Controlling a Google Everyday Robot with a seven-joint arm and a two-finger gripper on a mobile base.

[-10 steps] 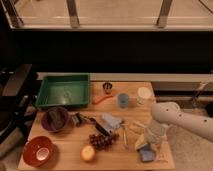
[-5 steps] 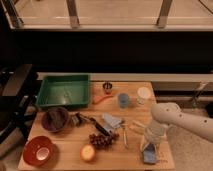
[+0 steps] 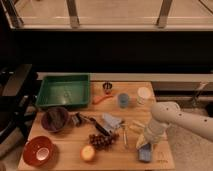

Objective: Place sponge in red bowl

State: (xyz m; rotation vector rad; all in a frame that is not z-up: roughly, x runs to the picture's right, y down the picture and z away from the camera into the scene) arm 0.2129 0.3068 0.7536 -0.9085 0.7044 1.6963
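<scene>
The sponge (image 3: 145, 154), a small flat blue-grey pad, lies near the front right edge of the wooden table (image 3: 65, 160). My gripper (image 3: 147, 144) hangs from the white arm (image 3: 175, 120), which reaches in from the right, and sits directly over the sponge, at or just above its top edge. The red bowl (image 3: 39, 150) is glossy red-orange with a paler centre. It stands empty at the front left corner, far from the gripper.
Between sponge and red bowl lie an apple (image 3: 89, 153), dark grapes (image 3: 102, 140) and a pale grey-blue folded piece (image 3: 111, 121). A brown-maroon bowl (image 3: 55, 119) and a green tray (image 3: 64, 91) stand at back left. A blue cup (image 3: 123, 100) and a white cup (image 3: 143, 95) stand at the back.
The gripper has stayed low at the sponge's place. The sponge and the other objects have not moved.
</scene>
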